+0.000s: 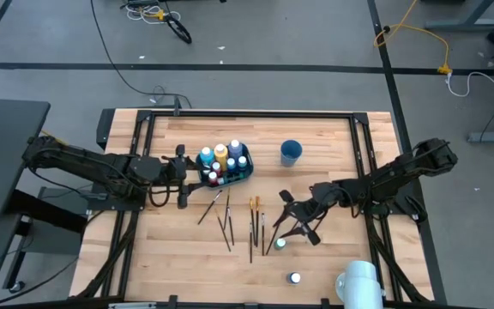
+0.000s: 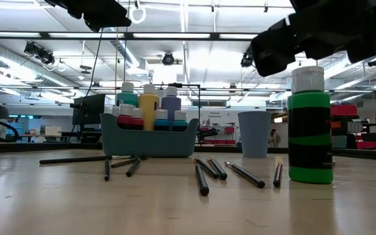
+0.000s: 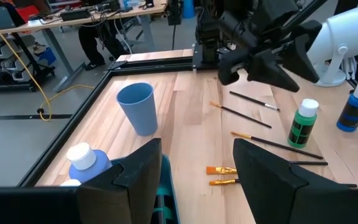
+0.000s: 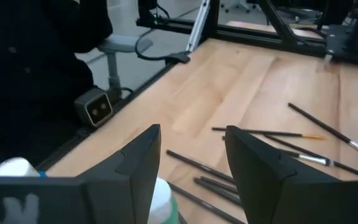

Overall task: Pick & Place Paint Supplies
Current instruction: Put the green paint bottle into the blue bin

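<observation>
Green bottle [image 2: 310,125]: label in low and left wrist views

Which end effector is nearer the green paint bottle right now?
Right. The right end effector hangs open above and just behind the green paint bottle, while the left end effector sits open across the table beside the teal bin.

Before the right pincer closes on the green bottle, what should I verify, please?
1. Right pincer open: ok.
2. Green bottle upright: ok.
3. Cap centred between the fingers: cannot tell.
4. Brushes clear of the bottle: not ok, one lies close beside it.
5. Left pincer out of the way, at the bin: ok.
6. Free room in the bin: cannot tell.
</observation>
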`<state>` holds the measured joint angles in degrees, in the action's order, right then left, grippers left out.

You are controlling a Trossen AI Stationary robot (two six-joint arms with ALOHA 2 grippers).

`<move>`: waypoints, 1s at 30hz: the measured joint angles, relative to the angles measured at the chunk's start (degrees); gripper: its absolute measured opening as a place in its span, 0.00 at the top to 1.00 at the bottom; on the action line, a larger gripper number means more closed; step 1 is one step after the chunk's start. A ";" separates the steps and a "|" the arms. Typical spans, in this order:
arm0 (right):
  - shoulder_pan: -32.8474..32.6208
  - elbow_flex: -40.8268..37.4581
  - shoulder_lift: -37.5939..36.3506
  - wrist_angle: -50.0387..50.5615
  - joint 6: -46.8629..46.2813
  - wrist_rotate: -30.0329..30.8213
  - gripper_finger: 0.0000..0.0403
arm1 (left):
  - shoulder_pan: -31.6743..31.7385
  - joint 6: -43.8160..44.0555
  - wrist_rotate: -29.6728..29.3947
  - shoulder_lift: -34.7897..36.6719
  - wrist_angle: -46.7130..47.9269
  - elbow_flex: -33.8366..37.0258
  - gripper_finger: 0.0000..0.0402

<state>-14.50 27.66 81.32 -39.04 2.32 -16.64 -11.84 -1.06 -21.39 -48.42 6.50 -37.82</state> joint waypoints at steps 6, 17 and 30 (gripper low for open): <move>-2.12 0.02 0.54 -0.93 2.27 -3.64 0.55 | 0.00 0.02 0.02 -0.02 0.03 0.00 0.48; -3.88 0.07 8.33 -6.86 10.50 -3.74 0.55 | 0.00 0.75 0.02 0.00 0.07 0.00 0.48; -3.72 0.07 8.41 -6.32 5.54 -3.96 0.55 | 0.00 0.66 0.02 0.00 0.07 0.00 0.48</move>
<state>-18.22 27.73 89.73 -45.36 7.86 -20.60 -11.84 -0.40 -21.37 -48.42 6.57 -37.82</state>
